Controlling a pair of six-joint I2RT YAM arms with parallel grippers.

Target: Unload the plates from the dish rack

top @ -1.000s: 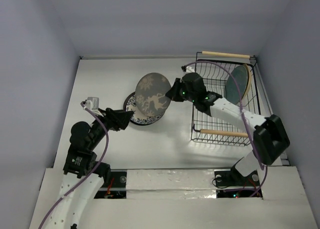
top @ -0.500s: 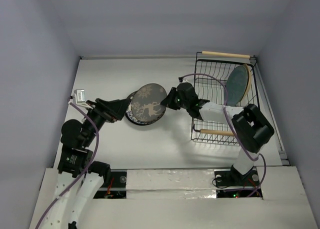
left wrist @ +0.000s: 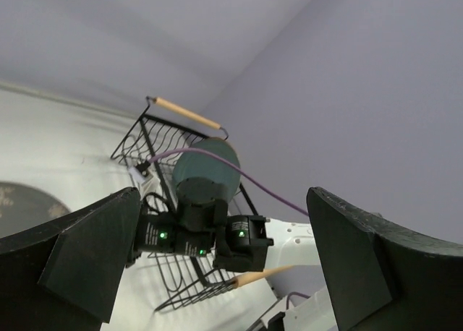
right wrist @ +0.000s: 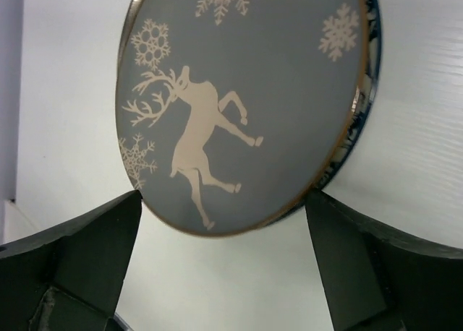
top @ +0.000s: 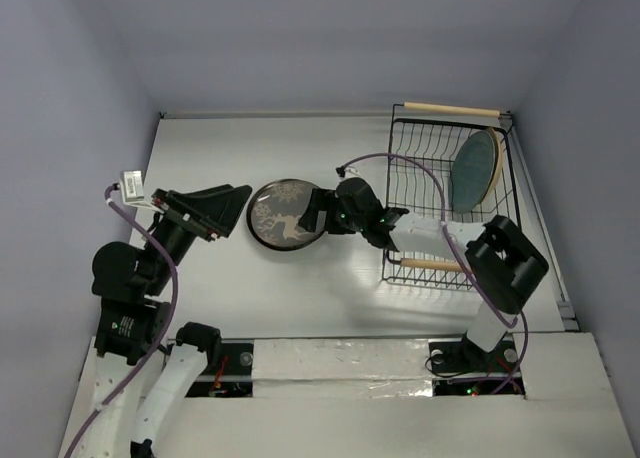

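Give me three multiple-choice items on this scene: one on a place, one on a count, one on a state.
1. Where is the deer plate?
A. standing in the dish rack
B. lying on a blue-rimmed plate left of the dish rack
C. leaning on the back wall

2. How many plates stand in the dish rack?
A. none
B. four
C. two

3. How is the right claw?
A. open, at the deer plate's rim
B. shut on the deer plate
C. shut on a rack handle

Key:
1 B: the deer plate lies flat, with a blue rim showing under it.
2 C: only the teal plate and the tan plate behind it stand there.
3 A: the right wrist view shows the claw's fingers wide apart.
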